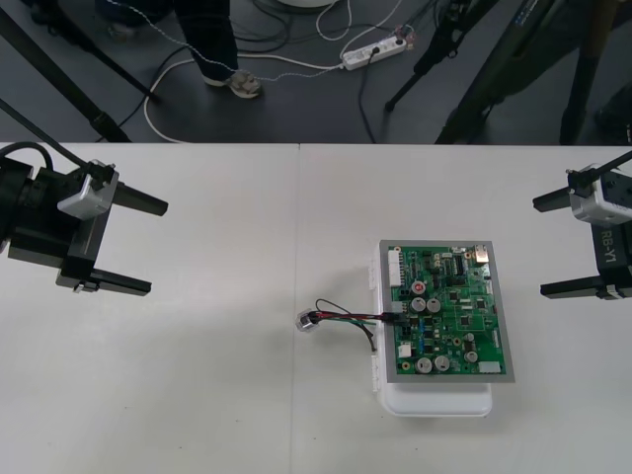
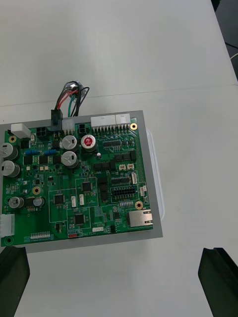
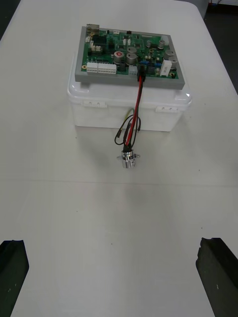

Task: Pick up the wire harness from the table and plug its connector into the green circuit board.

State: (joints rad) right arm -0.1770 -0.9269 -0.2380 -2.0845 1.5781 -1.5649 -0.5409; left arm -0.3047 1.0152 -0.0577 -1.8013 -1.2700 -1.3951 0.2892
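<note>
The wire harness (image 1: 348,318) is joined to the green circuit board (image 1: 449,311), which sits on its white base (image 1: 439,400) on the table (image 1: 197,395), right of the table's middle. The small black plug (image 2: 55,120) is seated in the row of connectors along the board's edge that faces the robot's left, next to a white connector. From it the red, black and green wires (image 3: 137,101) run off the edge, stick out past the wall of the base and stay in the air above the table. The round metal socket (image 1: 308,320) hangs above the table at the other end of the wires, near the base on its left side, touching neither tool. The left tool (image 1: 158,247) hangs over the table's left side, well apart from the harness; its two black fingers (image 3: 12,272) are spread wide and hold nothing. The right tool (image 1: 538,247) hangs at the table's right side, just beyond the board's right edge, its fingers likewise far apart with nothing between them; in its wrist view the board lies ahead of the spread fingers, with the plug at the board's far edge.
</note>
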